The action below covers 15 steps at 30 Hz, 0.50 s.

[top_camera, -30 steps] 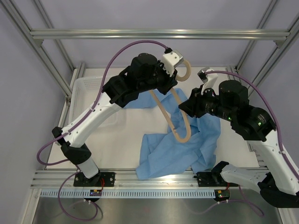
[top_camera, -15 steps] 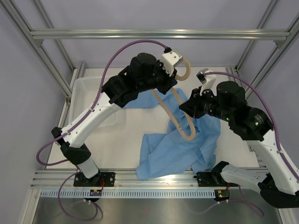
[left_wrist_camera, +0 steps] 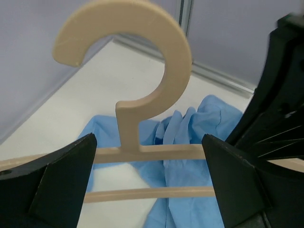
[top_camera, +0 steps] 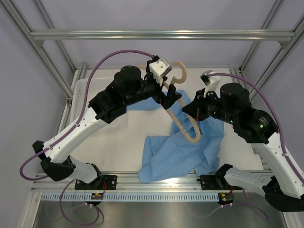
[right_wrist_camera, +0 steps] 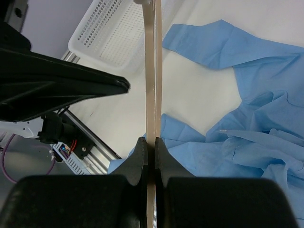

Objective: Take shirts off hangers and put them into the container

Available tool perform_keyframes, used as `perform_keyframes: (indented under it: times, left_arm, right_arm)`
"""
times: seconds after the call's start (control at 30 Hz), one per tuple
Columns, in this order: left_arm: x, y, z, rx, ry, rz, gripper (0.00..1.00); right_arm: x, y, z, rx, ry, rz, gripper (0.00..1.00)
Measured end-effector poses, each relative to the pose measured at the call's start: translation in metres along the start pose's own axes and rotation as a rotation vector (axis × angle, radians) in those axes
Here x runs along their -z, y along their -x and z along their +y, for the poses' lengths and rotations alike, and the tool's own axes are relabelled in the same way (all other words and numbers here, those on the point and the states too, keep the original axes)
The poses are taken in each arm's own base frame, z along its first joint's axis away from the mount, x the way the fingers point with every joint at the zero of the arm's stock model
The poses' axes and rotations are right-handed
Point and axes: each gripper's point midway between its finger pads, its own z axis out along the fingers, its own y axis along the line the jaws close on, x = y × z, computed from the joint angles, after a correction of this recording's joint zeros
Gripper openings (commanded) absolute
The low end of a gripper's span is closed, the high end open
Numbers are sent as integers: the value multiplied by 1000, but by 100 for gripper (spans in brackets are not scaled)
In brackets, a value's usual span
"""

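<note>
The silver frame (top_camera: 161, 34) boxes in the white table (top_camera: 123, 142), and on the table's right half the blue shirt (top_camera: 175, 154) lies crumpled, a sleeve reaching almost to the bin (top_camera: 85, 88) at the far left, with nothing of it inside. The left arm (top_camera: 90, 123) stretches across the middle and covers the bin's near corner and part of the sleeve spread toward it; the right arm (top_camera: 266, 137) reaches in from the right over the shirt's other side. Purple cables (top_camera: 118, 54) loop above both. The beige hanger (right_wrist_camera: 151, 71) hangs tilted between the two wrists, above the shirt, its low end over the cloth; whether any fabric is on it I cannot tell. From overhead both sets of fingers can be seen at the hanger. The left gripper (left_wrist_camera: 149, 145) stands spread wide, its fingers (left_wrist_camera: 66, 175) on either side of the hanger's neck, with the hook (left_wrist_camera: 142, 42) rising free between them and the shirt on the table below. The right gripper (right_wrist_camera: 151, 141) is clenched on one thin arm of the hanger, seen edge-on. That view also shows the bin's perforated wall and the left arm's dark bulk at the left.
</note>
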Motion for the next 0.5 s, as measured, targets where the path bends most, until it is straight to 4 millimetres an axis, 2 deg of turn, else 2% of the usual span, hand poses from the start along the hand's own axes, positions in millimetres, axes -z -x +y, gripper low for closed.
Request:
perform_keyframes:
  times: [0.17,0.33,0.4,0.5]
  left_arm:
    - [21,33,-4,-10,6,-132,99]
    - [60,40,5,17,125,-225,99]
    - [85,45,19,52,231,-265,99]
    - [119,54,40,98,359,-324,99]
  right_arm:
    - [2,2,3,-12,9,-4,0]
    - [8,7,1,-37,-23,-14,0]
    - [14,18,-2,-51,-63,-32,0]
    - [24,49,-3,-65,-115,-93,0]
